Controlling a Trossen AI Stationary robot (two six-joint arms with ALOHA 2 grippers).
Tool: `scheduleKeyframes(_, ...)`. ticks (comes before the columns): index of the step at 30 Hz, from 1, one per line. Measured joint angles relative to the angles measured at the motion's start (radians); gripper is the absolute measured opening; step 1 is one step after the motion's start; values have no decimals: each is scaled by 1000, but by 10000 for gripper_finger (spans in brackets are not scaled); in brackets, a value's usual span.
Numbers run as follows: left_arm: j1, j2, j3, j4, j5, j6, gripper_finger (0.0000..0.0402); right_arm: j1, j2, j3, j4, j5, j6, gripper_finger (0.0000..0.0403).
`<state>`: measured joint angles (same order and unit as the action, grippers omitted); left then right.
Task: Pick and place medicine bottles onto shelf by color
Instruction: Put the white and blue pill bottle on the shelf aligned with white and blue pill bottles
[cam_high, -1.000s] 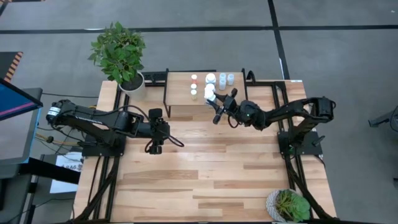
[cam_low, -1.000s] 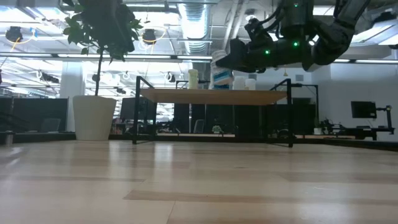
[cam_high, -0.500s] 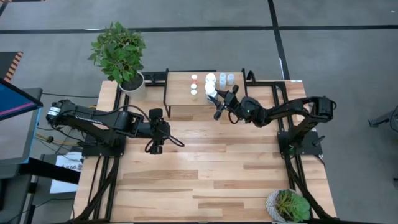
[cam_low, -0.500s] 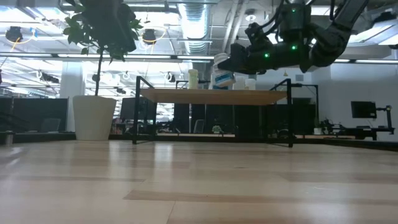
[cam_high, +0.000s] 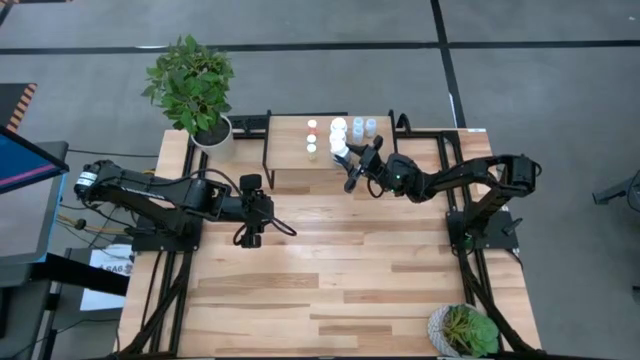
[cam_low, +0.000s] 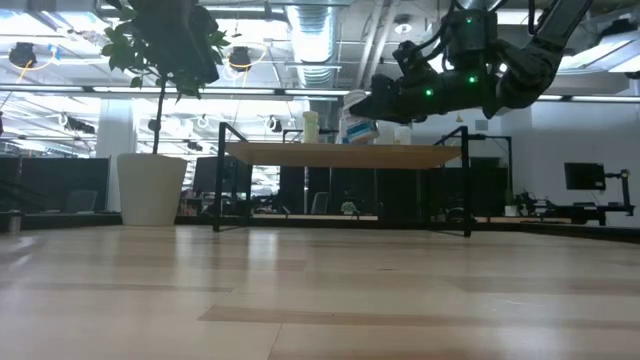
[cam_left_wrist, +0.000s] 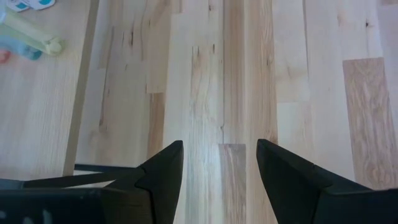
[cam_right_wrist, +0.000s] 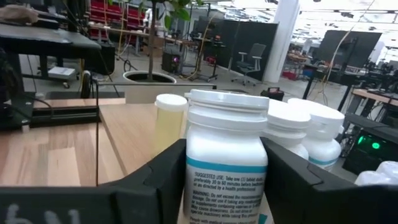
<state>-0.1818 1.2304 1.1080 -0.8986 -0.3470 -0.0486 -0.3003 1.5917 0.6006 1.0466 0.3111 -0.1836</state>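
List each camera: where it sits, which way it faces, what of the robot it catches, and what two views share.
High view: overhead, looking straight down; both arms, the shelf, right gripper at its edge.
Low view: table height, looking level across; right gripper above the shelf.
Left wrist view: on the left arm, facing down at the planks; left gripper, open.
Right wrist view: on the right arm, facing the shelf's bottles; its fingers flank the white-capped bottle.
Shared: high and right wrist views both show that bottle.

You get even, bright overhead light on the table (cam_high: 330, 270), but the ceiling lights (cam_low: 300, 40) glare, perhaps blurring the backlit, silhouetted shelf (cam_low: 345, 155).
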Motion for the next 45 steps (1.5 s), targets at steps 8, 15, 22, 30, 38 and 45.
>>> scheduleKeyframes(8,0,0,0,0,0,0,193,-4,0,0,-6,0,2,242)
scheduleKeyframes(15,0,0,0,0,0,0,193,-4,0,3,-7,1,10,255)
scheduleKeyframes(22,0,0,0,0,0,-1,193,13,0,58,-7,2,-33,255)
scheduleKeyframes(30,0,0,0,0,0,-8,193,39,-75,80,-49,23,-123,256)
scheduleKeyframes(38,0,0,0,0,0,-34,193,143,-292,81,-380,84,-39,255)
scheduleKeyframes(45,0,0,0,10,-3,-26,193,177,-273,80,-703,-57,112,238)
